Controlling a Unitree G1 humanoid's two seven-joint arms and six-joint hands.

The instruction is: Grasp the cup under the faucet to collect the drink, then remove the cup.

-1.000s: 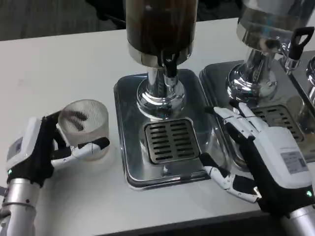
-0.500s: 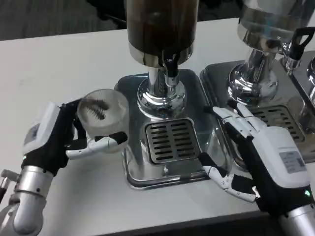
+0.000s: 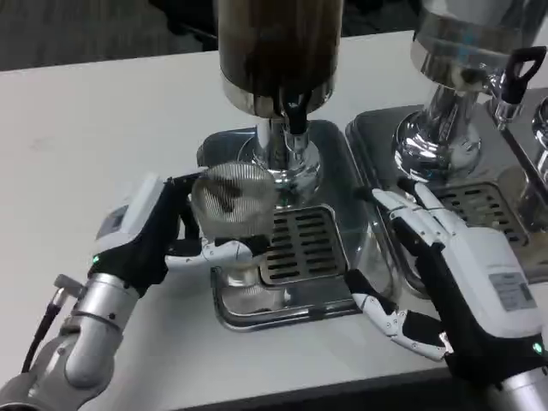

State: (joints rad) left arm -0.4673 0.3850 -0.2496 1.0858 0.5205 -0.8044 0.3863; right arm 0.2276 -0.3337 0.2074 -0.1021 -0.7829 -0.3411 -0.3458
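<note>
A clear ribbed cup (image 3: pixel 233 208) is held by my left hand (image 3: pixel 158 233), its fingers wrapped around the cup's side. The cup hangs over the left part of the steel drip tray (image 3: pixel 334 291), just left of the slotted grate (image 3: pixel 301 244). Above it stands the dark drink dispenser (image 3: pixel 276 51) with its black faucet (image 3: pixel 296 117); the cup is left of and nearer than the faucet. My right hand (image 3: pixel 445 274) rests open at the tray's right edge, fingers spread, holding nothing.
A second dispenser (image 3: pixel 467 60) with a black tap handle (image 3: pixel 516 73) stands on its own steel tray (image 3: pixel 492 201) at the right, close behind my right hand. White table (image 3: pixel 94 128) stretches to the left.
My left hand has carried the cup rightward from the bare table onto the drip tray's left part, closer to the faucet. The right hand has barely moved.
</note>
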